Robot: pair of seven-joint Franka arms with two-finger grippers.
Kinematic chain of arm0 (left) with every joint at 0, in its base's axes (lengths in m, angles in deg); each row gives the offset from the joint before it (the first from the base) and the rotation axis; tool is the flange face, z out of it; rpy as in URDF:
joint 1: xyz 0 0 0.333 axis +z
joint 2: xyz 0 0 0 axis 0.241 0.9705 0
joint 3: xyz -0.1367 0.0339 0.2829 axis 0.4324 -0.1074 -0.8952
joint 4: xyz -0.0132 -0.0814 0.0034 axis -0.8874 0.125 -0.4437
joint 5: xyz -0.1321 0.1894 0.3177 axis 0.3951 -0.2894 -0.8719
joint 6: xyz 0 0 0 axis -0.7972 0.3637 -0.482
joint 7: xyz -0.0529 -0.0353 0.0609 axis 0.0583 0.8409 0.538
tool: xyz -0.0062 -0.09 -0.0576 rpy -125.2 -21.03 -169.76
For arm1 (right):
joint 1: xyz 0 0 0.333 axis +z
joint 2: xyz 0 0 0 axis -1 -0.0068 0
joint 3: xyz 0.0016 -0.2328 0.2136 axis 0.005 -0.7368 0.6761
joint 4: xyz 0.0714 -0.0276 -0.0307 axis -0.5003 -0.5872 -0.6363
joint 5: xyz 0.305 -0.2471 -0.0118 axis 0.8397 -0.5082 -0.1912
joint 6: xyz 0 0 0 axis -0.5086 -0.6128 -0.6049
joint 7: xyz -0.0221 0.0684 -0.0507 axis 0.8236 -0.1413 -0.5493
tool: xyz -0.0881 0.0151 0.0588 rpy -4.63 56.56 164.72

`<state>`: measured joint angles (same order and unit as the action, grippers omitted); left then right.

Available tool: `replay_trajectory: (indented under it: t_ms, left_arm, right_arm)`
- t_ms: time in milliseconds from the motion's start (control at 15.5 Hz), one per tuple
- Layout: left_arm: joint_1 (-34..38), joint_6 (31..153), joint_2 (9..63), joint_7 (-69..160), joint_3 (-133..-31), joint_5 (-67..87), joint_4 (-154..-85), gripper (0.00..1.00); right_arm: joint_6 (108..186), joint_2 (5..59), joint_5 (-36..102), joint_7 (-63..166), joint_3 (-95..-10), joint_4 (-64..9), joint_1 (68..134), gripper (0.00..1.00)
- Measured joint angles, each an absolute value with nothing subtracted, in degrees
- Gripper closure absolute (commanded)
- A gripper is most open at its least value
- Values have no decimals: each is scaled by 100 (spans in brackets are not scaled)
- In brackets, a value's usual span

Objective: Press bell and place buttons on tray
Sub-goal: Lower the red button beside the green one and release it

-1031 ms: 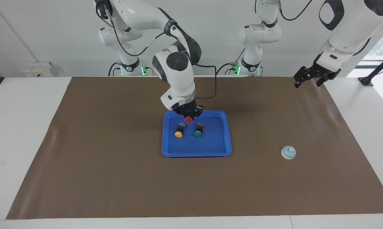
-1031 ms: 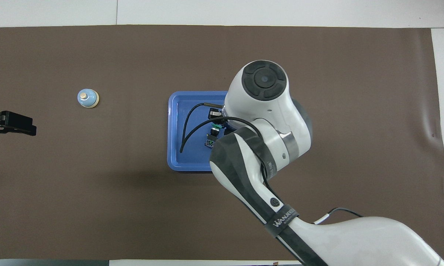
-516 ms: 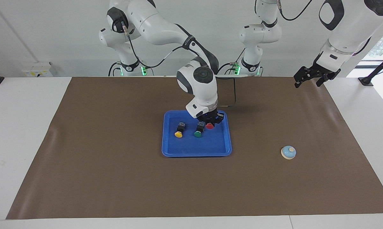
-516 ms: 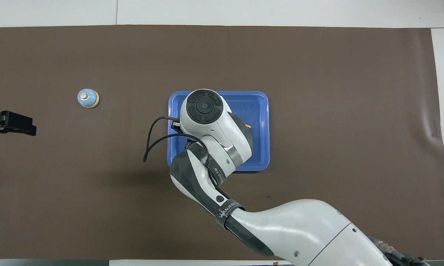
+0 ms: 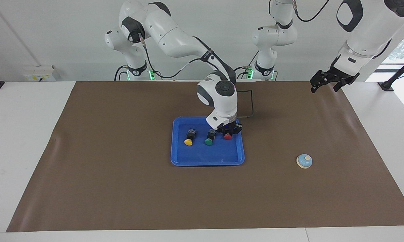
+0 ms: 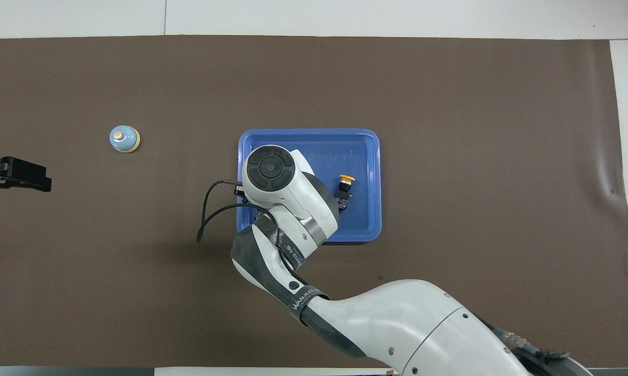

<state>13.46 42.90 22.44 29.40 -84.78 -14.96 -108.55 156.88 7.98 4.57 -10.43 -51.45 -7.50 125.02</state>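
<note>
Facing view: three buttons (image 5: pixel 208 138) in one tray (image 5: pixel 207 161); right gripper (image 5: pixel 228 133) jaws clamp the red.

Right arm bent forward and down toward table centre, wrist vertical; right gripper (image 5: pixel 228 131) pointing straight down, low, fingers closed on a held item. Left arm waits, raised at its own end; left gripper (image 5: pixel 329 81) angled downward, fingers apart.

One legible marking: "WANJEED", white lettering on the dark strap (image 6: pixel 302 302) wrapped around the right arm (image 6: pixel 397 318), seen in the overhead view. A smaller line beneath it is unreadable.
</note>
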Motion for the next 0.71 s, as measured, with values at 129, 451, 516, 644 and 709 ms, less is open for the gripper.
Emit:
replay_trajectory:
  t_ms: [129,451,516,644,709]
  left_arm:
    - [1346,4290,2244,2940,-8478,-1496,-10856,0]
    - [1346,4290,2244,2940,-8478,-1496,-10855,0]
    - [1346,4290,2244,2940,-8478,-1496,-10856,0]
    - [1346,4290,2244,2940,-8478,-1496,-10856,0]
    - [1346,4290,2244,2940,-8478,-1496,-10855,0]
  right_arm:
    - [15682,795,456,-1229,-5147,-737,12502,0]
    - [15137,811,455,-1639,-5149,-347,12493,0]
    - [14951,850,472,-1691,-5151,-209,12472,0]
    - [14655,1032,578,-1726,-5166,-34,12371,0]
    - [14543,1161,594,-1728,-5174,6,12284,0]
